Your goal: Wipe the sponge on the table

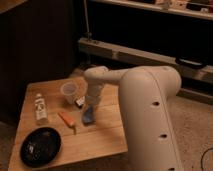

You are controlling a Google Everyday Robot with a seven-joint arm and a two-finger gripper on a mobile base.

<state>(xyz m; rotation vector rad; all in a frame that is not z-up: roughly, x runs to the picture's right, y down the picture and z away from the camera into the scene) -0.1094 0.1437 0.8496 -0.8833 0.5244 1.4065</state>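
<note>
The blue sponge (88, 116) rests on the light-brown wooden table (102, 137), near the middle of its top. My gripper (92, 106) comes straight down from the white arm and is shut on the sponge's upper end, pressing it to the wood. The fingers themselves are mostly hidden behind the wrist.
A clear cup (69, 92) stands just left of the gripper, with a black-and-white block (80, 102) partly hidden behind the wrist. An orange carrot-like object (67, 119) lies left of the sponge. A bottle (40, 107) and a black plate (40, 146) occupy the left side.
</note>
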